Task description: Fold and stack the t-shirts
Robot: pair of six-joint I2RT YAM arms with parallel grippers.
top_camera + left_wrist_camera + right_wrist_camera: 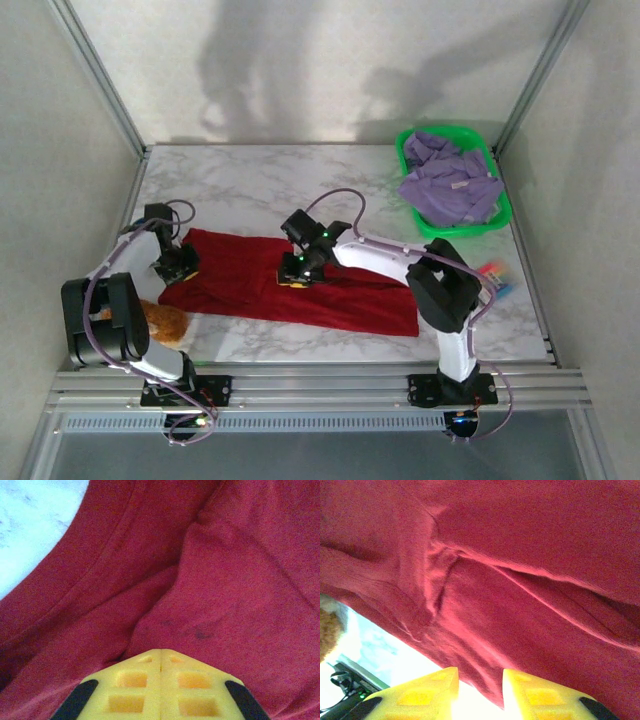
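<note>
A deep red t-shirt (335,292) lies spread across the near middle of the marble table (250,185). My left gripper (183,270) is at the shirt's left edge. In the left wrist view its yellow jaws (161,652) are pressed together, and folds of the red cloth (225,580) pucker toward the tip. My right gripper (293,277) sits low over the shirt's middle, near its front edge. Its fingers (480,685) stand apart, with the red hem (520,555) dipping into the gap. A lavender-purple t-shirt (450,185) lies crumpled in the green basket.
The bright green basket (402,155) stands at the back right corner. A fuzzy orange-brown lump (165,320) lies by the left arm's base, at the shirt's near-left corner. Small coloured items (493,272) lie at the right edge. Metal frame posts border the table.
</note>
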